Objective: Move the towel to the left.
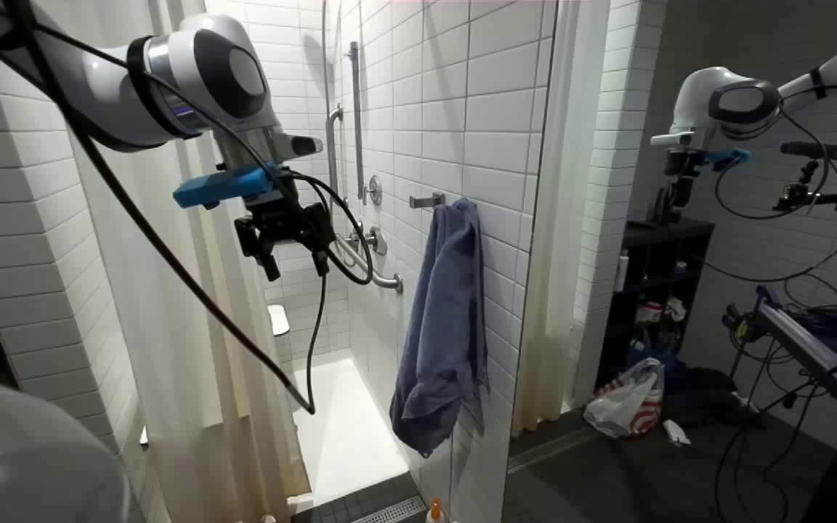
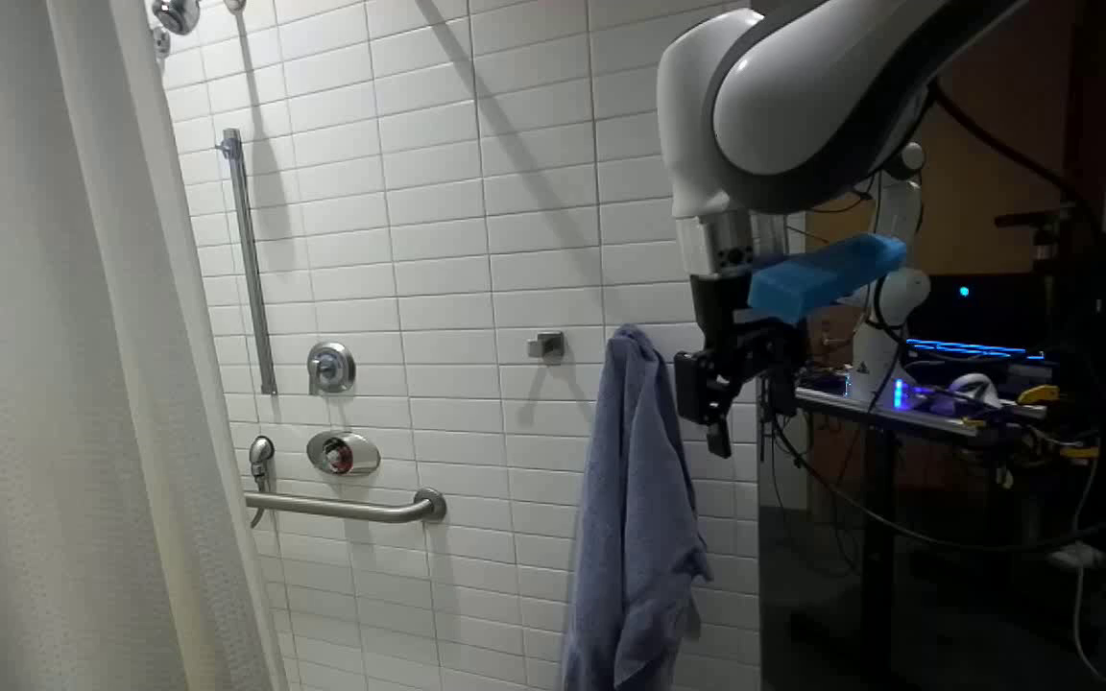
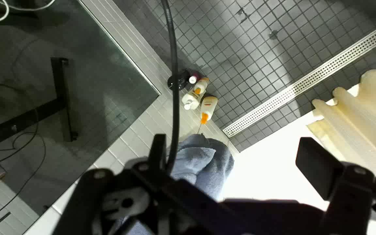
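A blue-grey towel [image 1: 439, 327] hangs bunched from its top on the white tiled wall; it also shows in an exterior view [image 2: 632, 509] and in the wrist view [image 3: 215, 166]. Whatever holds its top is hidden under the cloth. A bare metal hook [image 1: 427, 201] is on the wall just left of the towel's top, also seen in an exterior view [image 2: 545, 345]. My gripper [image 1: 296, 267] points down with its fingers apart and nothing between them. It is in front of the wall at about the height of the towel's top, apart from the towel.
A beige shower curtain [image 1: 222, 327] hangs opposite the wall. A grab bar [image 2: 351, 509] and shower controls [image 2: 332, 368] stick out of the wall. A mirror [image 1: 607, 472] adjoins the tiles. Several bottles [image 3: 209, 106] stand on the floor below. A black cable [image 3: 175, 81] hangs near the gripper.
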